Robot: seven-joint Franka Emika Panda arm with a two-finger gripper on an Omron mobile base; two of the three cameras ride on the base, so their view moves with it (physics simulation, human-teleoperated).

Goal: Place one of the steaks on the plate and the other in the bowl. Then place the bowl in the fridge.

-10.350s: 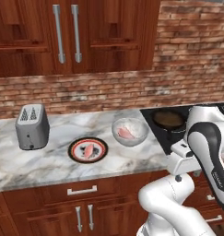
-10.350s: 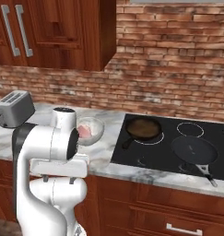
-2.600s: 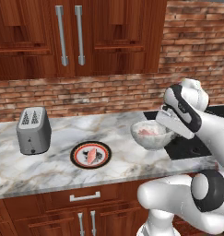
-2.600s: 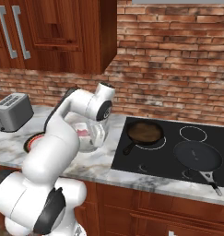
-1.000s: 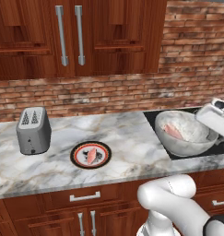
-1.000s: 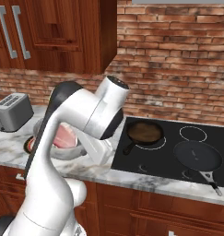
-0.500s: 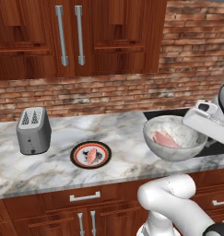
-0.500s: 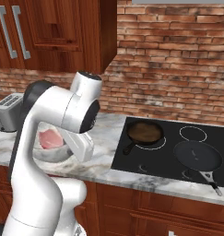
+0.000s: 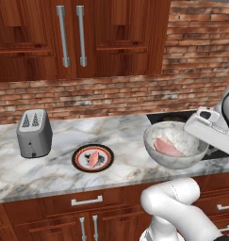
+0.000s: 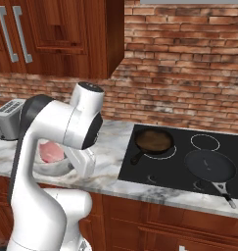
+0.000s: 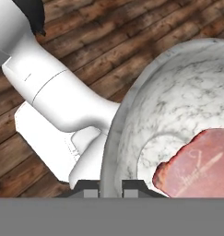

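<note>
The speckled whitish-grey bowl (image 9: 180, 163) hangs in the air in front of the counter's edge, with one pink steak (image 9: 167, 147) lying inside. My gripper (image 9: 195, 134) is shut on the bowl's right rim. In the hand view the gripper (image 11: 110, 187) pinches the bowl's rim (image 11: 114, 133), one fingertip on each side, beside the steak (image 11: 201, 165), with wooden floor below. From the right base view the bowl (image 10: 56, 167) and steak (image 10: 52, 152) peek out behind my arm. The other steak (image 9: 94, 159) lies on the plate (image 9: 78, 158) on the counter. The fridge is out of view.
A grey toaster (image 9: 34, 133) stands at the counter's left. The black cooktop to the right carries two frying pans (image 10: 154, 140) (image 10: 210, 166). Wooden wall cabinets (image 9: 69, 37) hang above, a brick wall stands behind, and drawers run below the counter.
The gripper has carried the bowl with its steak leftward and a little lower, away from the cooktop side and toward my body. Plate and toaster have stayed put.
</note>
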